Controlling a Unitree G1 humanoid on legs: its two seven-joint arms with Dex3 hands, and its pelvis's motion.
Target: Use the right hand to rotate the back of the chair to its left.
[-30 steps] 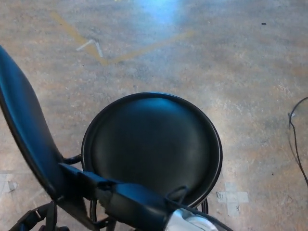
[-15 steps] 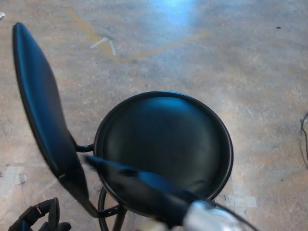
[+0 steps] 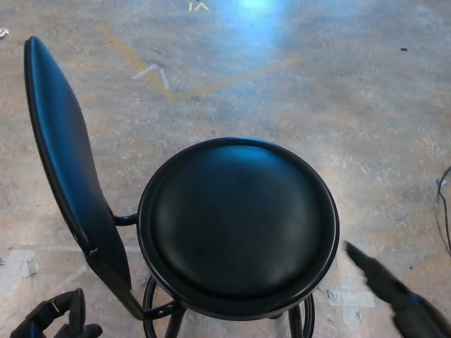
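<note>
the black chair (image 3: 238,229) stands on the concrete floor (image 3: 352,98) in the middle of the view, its round seat facing up and its long narrow backrest (image 3: 67,158) standing at the seat's left edge, its long axis running from near the bottom of the picture up and away toward the top left. the right robot hand (image 3: 384,282) shows blurred at the lower right, just beside the seat's right rim and apart from it, and whether its fingers are apart or together cannot be told. the left robot hand (image 3: 56,320) shows only as a dark part at the bottom left below the backrest, its fingers likewise unreadable.

Glossy black upholstery over worn concrete

The chair (image 3: 238,229) seat and backrest (image 3: 67,158) are covered in smooth, shiny black leather-like material; its frame is black metal tubing. The floor (image 3: 366,105) is seen as mottled, scuffed concrete.
</note>
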